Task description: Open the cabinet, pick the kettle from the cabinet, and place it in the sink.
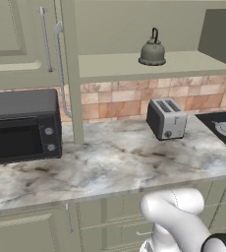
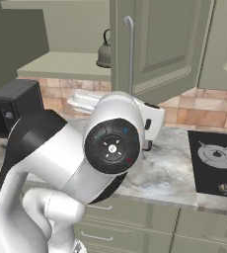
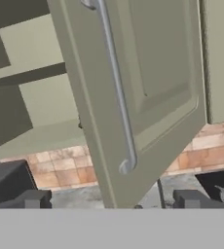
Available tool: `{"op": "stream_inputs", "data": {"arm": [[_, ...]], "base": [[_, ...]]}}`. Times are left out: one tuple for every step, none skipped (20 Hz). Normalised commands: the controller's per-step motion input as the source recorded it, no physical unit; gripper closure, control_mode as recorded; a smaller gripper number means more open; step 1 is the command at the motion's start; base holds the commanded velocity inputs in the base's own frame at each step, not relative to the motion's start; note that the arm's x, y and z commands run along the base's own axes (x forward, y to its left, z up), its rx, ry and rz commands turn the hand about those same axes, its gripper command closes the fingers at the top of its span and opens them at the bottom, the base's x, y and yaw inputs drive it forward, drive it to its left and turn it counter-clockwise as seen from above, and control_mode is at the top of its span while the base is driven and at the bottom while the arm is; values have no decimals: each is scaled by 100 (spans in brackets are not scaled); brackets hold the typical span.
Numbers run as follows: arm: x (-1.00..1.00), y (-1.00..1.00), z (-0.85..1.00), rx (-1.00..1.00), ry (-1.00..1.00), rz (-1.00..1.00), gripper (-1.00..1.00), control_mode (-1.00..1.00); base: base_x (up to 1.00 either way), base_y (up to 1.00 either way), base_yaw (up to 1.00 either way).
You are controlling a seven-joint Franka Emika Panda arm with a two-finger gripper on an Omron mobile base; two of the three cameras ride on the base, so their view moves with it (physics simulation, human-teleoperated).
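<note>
On open cabinet [image 1: 134, 69] shelf, kettle [image 1: 152, 50] sat rigid, likely light, slick; arched handle best hold. Gripper [image 3: 113, 199] jaws spread wide, empty.

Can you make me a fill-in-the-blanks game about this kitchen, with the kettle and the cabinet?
1. The kettle sits on the shelf inside the ____.
2. The toaster stands on the counter, right ____ the kettle's shelf.
3. The cabinet door in front of the gripper is ____.
4. The black box at the counter's left end is a ____.

Missing words: cabinet; below; open; microwave
</note>
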Motion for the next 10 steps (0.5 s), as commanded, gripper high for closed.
{"op": "stream_inputs", "data": {"arm": [[-30,33,1,0,3,-13,-100,-100],[-30,34,3,0,3,-13,-100,-100],[-29,39,4,0,6,-14,-100,-100],[-25,45,2,-1,14,-15,-100,-100],[-25,49,3,-3,15,-17,-100,-100],[-26,49,3,-3,13,-17,-100,-100],[-22,48,4,-2,15,-17,-100,-100],[-21,48,4,-1,16,-17,-100,-100],[-18,48,4,-1,17,-16,-100,-100],[-12,49,4,0,20,-16,-100,-100]], "base": [[0,0,0],[0,0,0],[0,0,0],[0,0,0],[0,0,0],[0,0,0],[0,0,0],[0,0,0],[0,0,0],[0,0,0]]}}
